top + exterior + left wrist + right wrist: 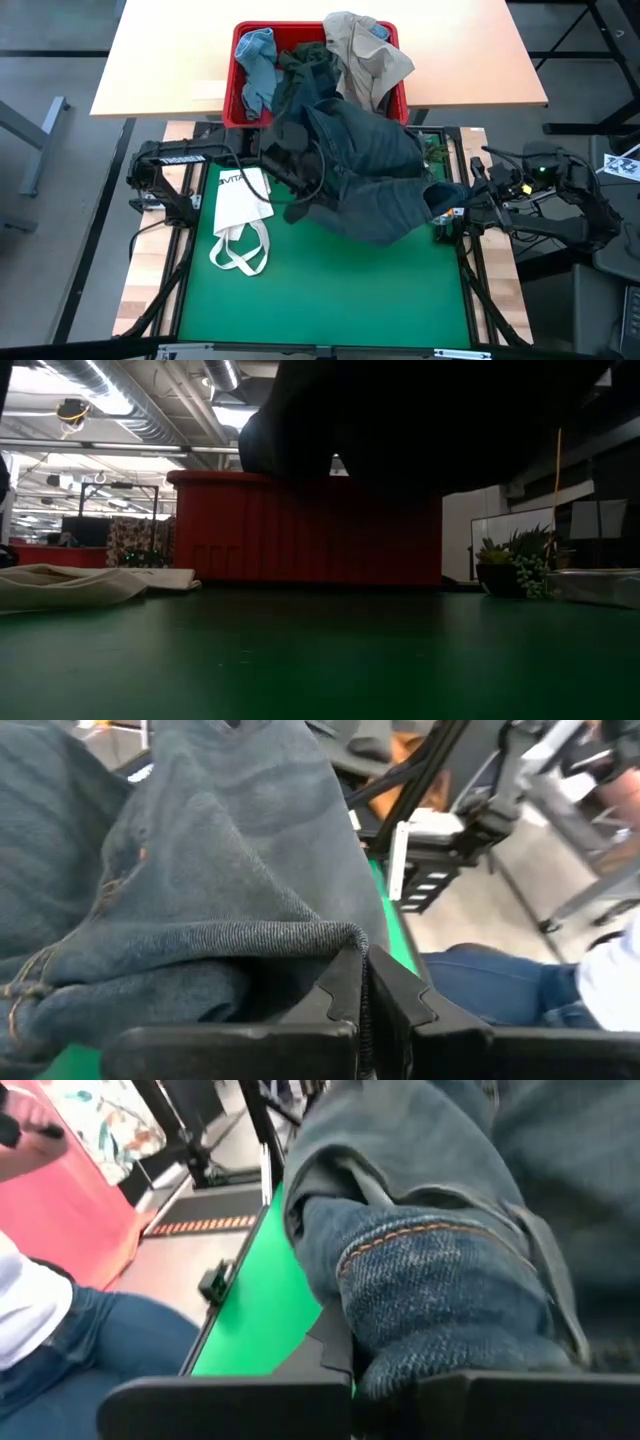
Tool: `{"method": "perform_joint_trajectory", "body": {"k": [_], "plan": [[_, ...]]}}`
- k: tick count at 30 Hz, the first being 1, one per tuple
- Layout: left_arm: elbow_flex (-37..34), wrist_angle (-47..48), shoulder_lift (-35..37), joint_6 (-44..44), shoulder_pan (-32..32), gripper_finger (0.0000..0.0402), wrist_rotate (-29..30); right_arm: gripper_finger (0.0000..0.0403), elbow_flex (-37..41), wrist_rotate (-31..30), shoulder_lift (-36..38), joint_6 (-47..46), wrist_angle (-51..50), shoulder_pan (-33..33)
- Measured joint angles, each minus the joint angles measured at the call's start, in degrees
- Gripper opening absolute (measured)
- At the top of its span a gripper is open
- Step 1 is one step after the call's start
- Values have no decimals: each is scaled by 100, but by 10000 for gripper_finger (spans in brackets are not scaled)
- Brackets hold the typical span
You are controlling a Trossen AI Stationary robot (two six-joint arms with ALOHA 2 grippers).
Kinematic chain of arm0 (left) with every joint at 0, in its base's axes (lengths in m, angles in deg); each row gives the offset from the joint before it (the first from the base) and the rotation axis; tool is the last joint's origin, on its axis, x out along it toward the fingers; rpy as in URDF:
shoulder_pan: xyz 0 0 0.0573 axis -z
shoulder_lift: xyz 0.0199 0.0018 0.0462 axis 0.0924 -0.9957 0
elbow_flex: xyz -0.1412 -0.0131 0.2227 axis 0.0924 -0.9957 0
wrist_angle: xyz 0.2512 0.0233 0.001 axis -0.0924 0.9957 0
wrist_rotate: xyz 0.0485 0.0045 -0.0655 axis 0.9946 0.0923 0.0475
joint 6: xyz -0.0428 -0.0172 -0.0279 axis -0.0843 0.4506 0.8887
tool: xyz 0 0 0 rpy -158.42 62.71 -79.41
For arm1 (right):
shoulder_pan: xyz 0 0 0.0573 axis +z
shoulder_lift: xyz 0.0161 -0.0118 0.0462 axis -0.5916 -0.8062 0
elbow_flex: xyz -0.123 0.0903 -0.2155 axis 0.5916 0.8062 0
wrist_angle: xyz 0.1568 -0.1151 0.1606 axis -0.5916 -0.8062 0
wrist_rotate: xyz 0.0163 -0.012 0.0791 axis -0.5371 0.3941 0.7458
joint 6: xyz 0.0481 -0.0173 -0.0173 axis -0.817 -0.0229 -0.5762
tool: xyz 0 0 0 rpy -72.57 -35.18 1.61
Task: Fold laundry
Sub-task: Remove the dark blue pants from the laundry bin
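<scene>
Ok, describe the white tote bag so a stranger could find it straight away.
Start at the green mat covering the table, then look to its left side, just below the left arm. There lies the flat white cloth tote bag with black lettering, its two loop handles trailing toward the near edge. Unlike the dark blue denim jeans bunched beside it, it is pale, flat and untouched by either gripper.
</scene>
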Motion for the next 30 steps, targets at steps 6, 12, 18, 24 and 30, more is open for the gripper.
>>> {"method": "perform_joint_trajectory", "body": {"k": [6, 12, 18, 24, 30], "plan": [[0, 18, -206, 17, 413, 0, 655, 2, 0, -130, 318, 110, -511, -4], [0, -3, -660, 52, 629, 0, 1006, 2, 57, -317, 434, 135, -794, -4], [0, 22, -1170, 58, 799, 0, 950, 2, 552, -325, 434, 135, -1193, -4], [0, 298, -1537, 159, 961, 0, 764, 2, 1081, -259, 430, 134, -1198, -2], [0, 494, -1901, 361, 1108, 0, 784, 2, 1463, -168, 427, 133, -1208, -2]]}}
